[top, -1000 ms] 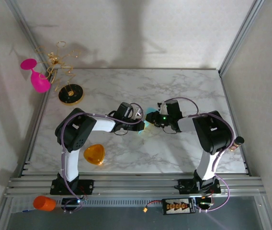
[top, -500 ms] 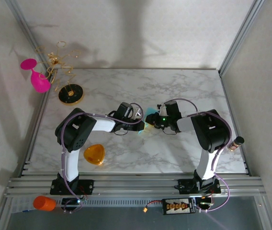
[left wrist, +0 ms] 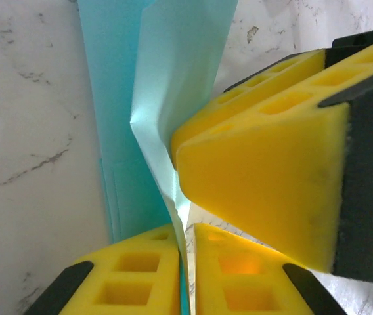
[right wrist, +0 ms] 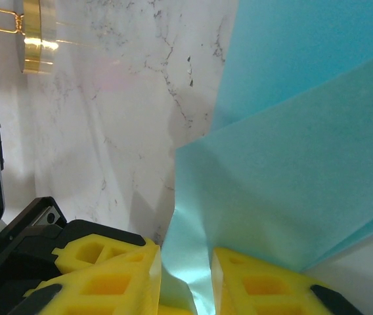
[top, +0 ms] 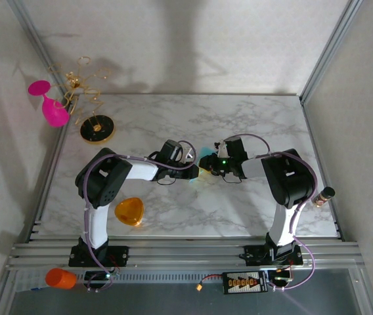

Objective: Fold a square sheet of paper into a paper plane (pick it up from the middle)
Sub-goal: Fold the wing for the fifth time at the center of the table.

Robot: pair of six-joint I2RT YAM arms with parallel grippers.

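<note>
Teal paper nipped in both grippers

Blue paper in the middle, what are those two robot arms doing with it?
They are folding it into a paper plane. The left gripper and right gripper meet mid-table, each pinching the partly folded teal paper between yellow pads, with a flap held up off the marble table. It is not a plane yet.

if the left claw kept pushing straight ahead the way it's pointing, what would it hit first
The folded teal paper, which runs between the pads of the left claw. Right beside the sheet sits a yellow pad of the right claw, likely the next contact, though depth is hard to judge.
</note>
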